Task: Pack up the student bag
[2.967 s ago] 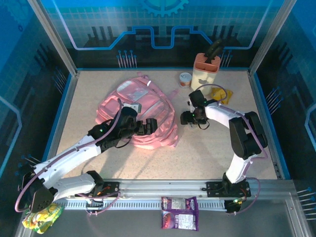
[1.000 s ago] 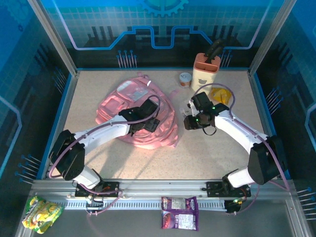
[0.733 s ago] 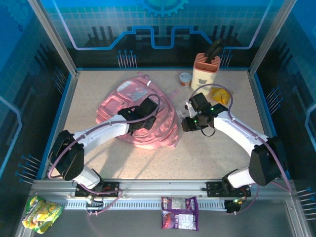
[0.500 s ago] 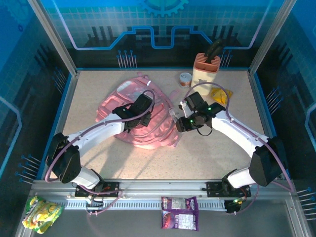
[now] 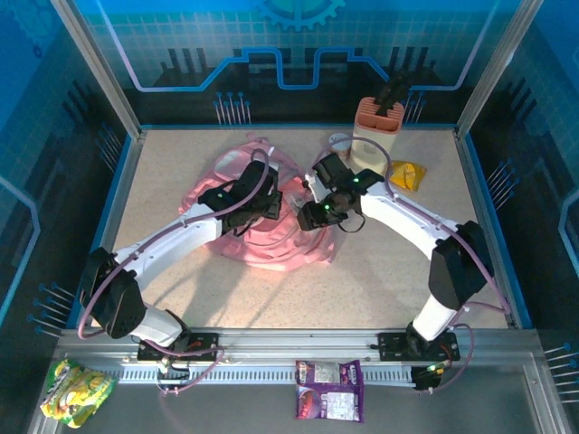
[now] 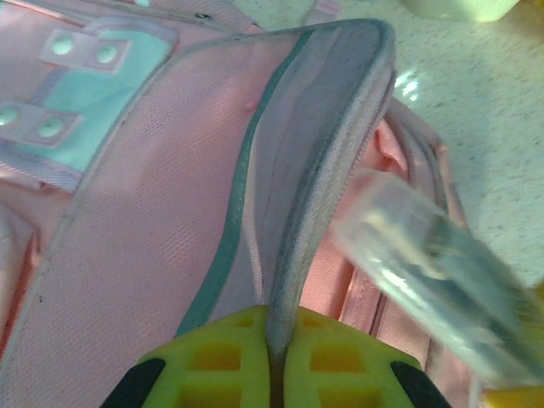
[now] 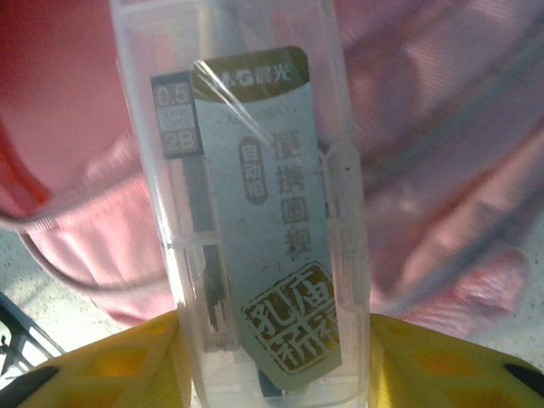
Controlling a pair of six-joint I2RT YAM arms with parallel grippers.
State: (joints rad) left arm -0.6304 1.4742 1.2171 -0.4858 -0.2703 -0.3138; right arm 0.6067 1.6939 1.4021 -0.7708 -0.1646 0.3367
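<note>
Sliding in from three o'clock works best: right jaws grasp the lead case (image 7: 255,212), left jaws pinch the flap (image 6: 323,170) of the student bag (image 5: 276,249), lying ten o'clock on the counter (image 5: 380,271).

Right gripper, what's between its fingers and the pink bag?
A clear pencil-lead case, held in the right gripper, over the student bag; right wrist view shows it.

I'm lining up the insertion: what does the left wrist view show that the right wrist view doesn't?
Left wrist, not right: the left gripper pinching the zipper edge of the student bag, and a teal patch with snaps. Right wrist, not left: the right gripper clamped on the clear case, its label reading 0.5 and 2B. Both: the pink bag and that case, blurred in the left wrist view.
</note>
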